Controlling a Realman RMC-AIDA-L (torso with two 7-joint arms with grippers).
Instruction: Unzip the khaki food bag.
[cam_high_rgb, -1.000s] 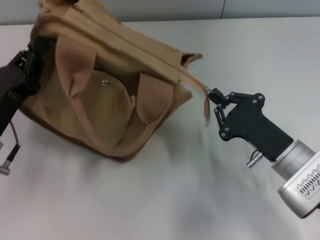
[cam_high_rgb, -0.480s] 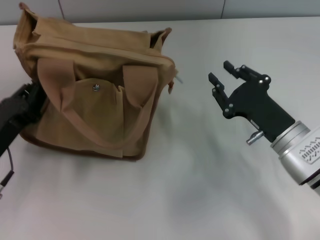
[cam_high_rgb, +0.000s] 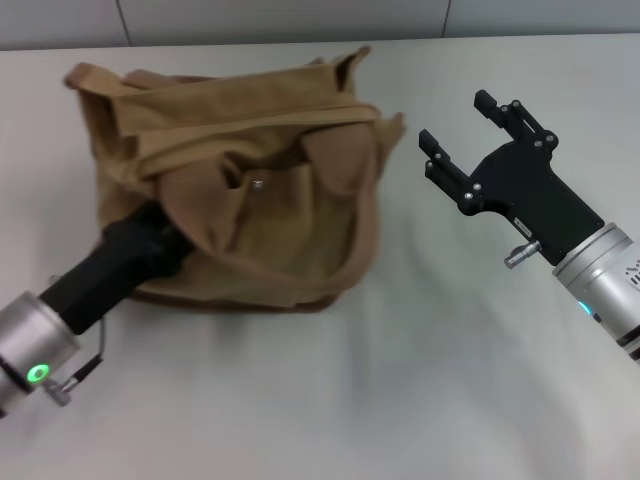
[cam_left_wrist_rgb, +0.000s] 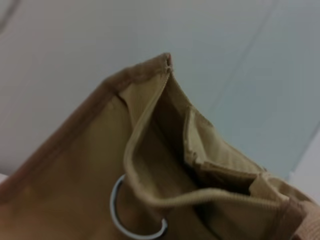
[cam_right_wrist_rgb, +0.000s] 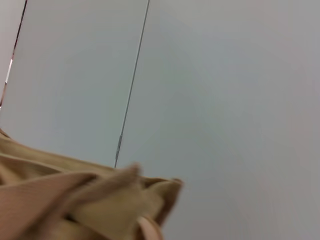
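Note:
The khaki food bag (cam_high_rgb: 290, 240) lies slumped on the table at the centre left, its handles flopped over the front pocket. My left arm reaches in from the lower left, and its gripper end (cam_high_rgb: 165, 240) is hidden under the bag's fabric. The left wrist view shows one end of the bag (cam_left_wrist_rgb: 75, 175) up close, with its top gaping apart and a metal ring (cam_left_wrist_rgb: 132, 220) hanging at that end. My right gripper (cam_high_rgb: 458, 128) is open and empty, in the air just right of the bag and apart from it. The right wrist view shows the bag's top edge (cam_right_wrist_rgb: 60, 200).
The pale table (cam_high_rgb: 400, 400) stretches in front of and to the right of the bag. A grey wall (cam_high_rgb: 300, 20) runs along the table's far edge, close behind the bag.
My right gripper let go of the zipper pull, opened and drew back to the right. The bag dropped and slumped. My left arm moved from the bag's left end to its front.

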